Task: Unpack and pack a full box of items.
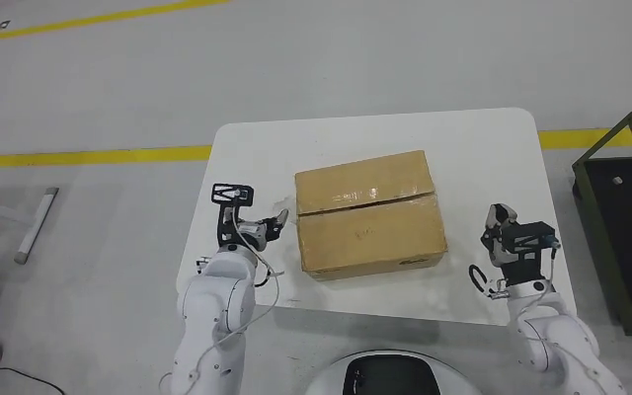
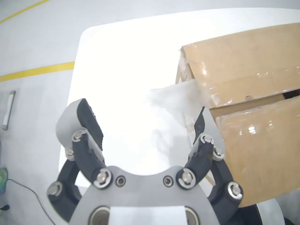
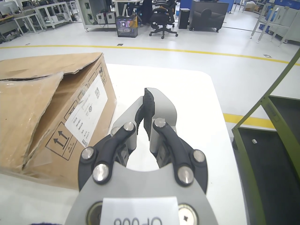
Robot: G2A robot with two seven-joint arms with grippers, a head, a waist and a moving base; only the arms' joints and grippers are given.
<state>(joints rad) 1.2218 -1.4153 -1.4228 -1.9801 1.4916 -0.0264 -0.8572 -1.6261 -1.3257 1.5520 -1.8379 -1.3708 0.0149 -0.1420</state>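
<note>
Brown corrugated cardboard box [image 1: 367, 212], rectangular. Lies flat on the middle of the white table [image 1: 474, 138], long side across the robot's front. Top flaps down, meeting along a lengthwise seam with a narrow dark gap. Glossy clear film over the top faces. Ragged, torn flap edges and a creased near flap at the right end. White label [image 3: 86, 108] and printed arrow marks on the right end face. Loose strip of clear tape [image 2: 174, 93] sticking out from the seam at the left end, over bare table.

Smooth table top with rounded corners. Bare surface on all four sides of the box, widest to the left and right. Green metal rack [image 1: 604, 212] beside the table's right edge, apart from it.

Left gripper [image 1: 259, 205] with fingers spread wide, nothing between the black ribbed pads [image 2: 91, 122]. Hangs at the box's left end, above the table near its left edge. Inner finger just beside the end face, contact not determinable. Tape strip just ahead of the fingertips.

Right gripper [image 1: 499, 222] with pads pressed together, nothing held. Sits right of the box, near it but apart, above bare table toward the front right corner.
</note>
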